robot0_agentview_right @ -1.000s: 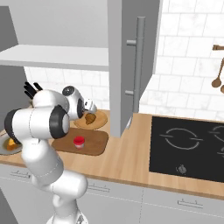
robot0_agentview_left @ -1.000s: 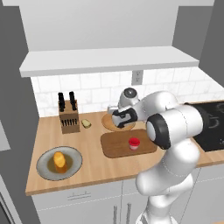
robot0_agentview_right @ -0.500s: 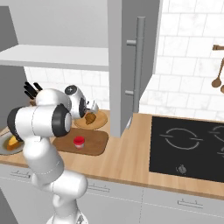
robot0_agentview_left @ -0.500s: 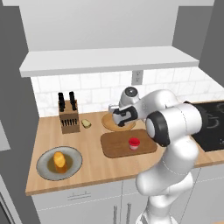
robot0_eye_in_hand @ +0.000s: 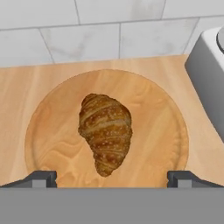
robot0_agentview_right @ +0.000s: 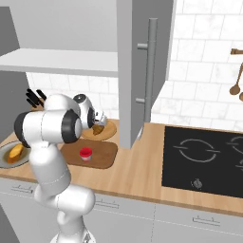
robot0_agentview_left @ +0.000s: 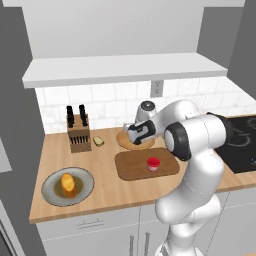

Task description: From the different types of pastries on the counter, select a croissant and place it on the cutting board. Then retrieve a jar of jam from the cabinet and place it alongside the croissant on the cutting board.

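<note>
The croissant [robot0_eye_in_hand: 106, 131] lies dark golden-brown in the middle of a round tan wooden plate [robot0_eye_in_hand: 43, 113] against the tiled wall. My gripper [robot0_eye_in_hand: 112, 179] hovers just above it, open, its fingertips [robot0_eye_in_hand: 41, 178] spread wider than the pastry and touching nothing. From the base, the gripper [robot0_agentview_left: 131, 134] hangs over that plate [robot0_agentview_left: 142, 145], and the croissant [robot0_agentview_right: 98, 129] peeks out beside the hand. In front of the plate lies the dark brown cutting board [robot0_agentview_left: 135, 170] with the red jar of jam [robot0_agentview_left: 153, 163] upright on it. The jar [robot0_agentview_right: 85, 153] stands on the board [robot0_agentview_right: 102, 154].
A grey plate [robot0_agentview_left: 50, 192] holding the orange-yellow bun [robot0_agentview_left: 67, 182] sits at the front left. A knife block [robot0_agentview_left: 78, 132] and a tiny pale yellow piece [robot0_agentview_left: 98, 141] stand near the wall. A tall grey unit [robot0_agentview_right: 142, 71] rises right of the plate, then the black stove [robot0_agentview_right: 209, 161]. The white shelf [robot0_agentview_left: 125, 67] hangs overhead.
The hand has eased slightly down and left over the round plate. The jar, board and pastries have stayed put.
</note>
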You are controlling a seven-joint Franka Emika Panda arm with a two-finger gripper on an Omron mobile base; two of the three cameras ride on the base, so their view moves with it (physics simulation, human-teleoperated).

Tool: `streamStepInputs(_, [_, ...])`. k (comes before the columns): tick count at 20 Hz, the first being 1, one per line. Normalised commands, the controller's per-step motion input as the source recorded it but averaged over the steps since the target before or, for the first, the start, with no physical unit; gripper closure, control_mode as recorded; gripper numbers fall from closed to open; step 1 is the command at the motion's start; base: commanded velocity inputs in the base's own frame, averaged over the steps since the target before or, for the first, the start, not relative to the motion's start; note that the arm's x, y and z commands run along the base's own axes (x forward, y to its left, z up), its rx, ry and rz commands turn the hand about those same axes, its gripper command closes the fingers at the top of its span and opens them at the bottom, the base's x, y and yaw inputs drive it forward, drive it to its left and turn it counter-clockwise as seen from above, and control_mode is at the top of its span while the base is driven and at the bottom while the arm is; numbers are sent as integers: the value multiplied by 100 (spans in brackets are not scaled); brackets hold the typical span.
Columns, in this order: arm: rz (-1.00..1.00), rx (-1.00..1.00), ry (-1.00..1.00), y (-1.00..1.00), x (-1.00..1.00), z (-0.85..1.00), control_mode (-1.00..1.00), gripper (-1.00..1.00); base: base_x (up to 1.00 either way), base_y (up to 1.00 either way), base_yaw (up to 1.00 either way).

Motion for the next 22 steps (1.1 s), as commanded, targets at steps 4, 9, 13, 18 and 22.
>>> streamStepInputs(4, [0,0,5,0,2,-7,-100,-100,0,0,0])
streamStepInputs(9, [0,0,6,10,1,-11,-100,-100,0,0,0])
streamStepInputs(13, [1,0,0,14,33,-4,-100,-100,0,0,0])
streamStepInputs(18, [3,0,0,2,21,-3,-100,-100,0,0,0])
streamStepInputs(22, [5,0,0,0,22,-3,-100,-100,0,0,0])
